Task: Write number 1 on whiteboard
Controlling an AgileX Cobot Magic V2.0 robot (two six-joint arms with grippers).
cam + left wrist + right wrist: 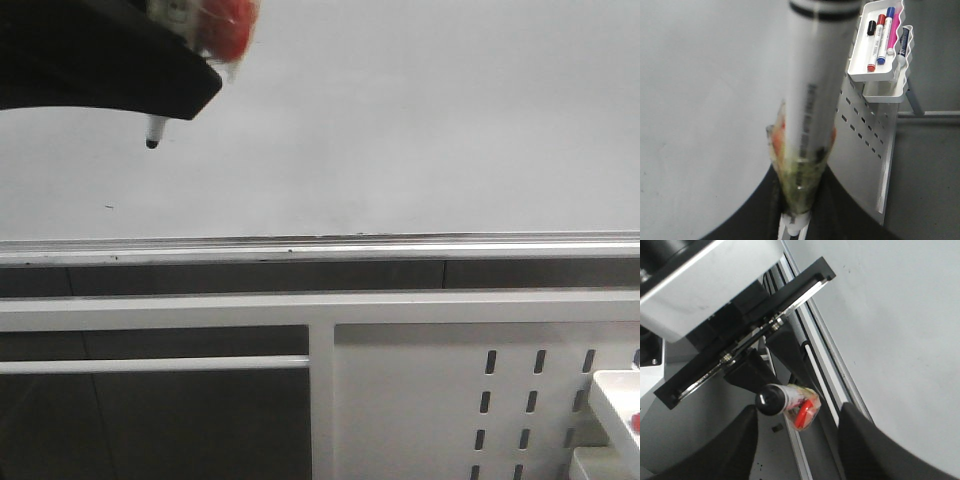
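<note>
The whiteboard [400, 120] is a glossy pale grey panel with a silver rail [320, 250] along its lower edge. No long black stroke of a number 1 shows on it. My left gripper [150, 60] is at the top left, shut on a white marker [156, 128] wrapped in tape with red patches. The marker's black tip points down, close to the board; I cannot tell if it touches. In the left wrist view the gripper [801, 200] clamps the marker [815, 100]. My right gripper [799, 450] is open and empty, looking at the marker's black end [771, 399].
A tiny dark speck [108, 207] sits on the board below the marker tip. A white perforated panel [450, 400] stands below the rail at the right. A white tray [860, 72] holding several markers hangs on it.
</note>
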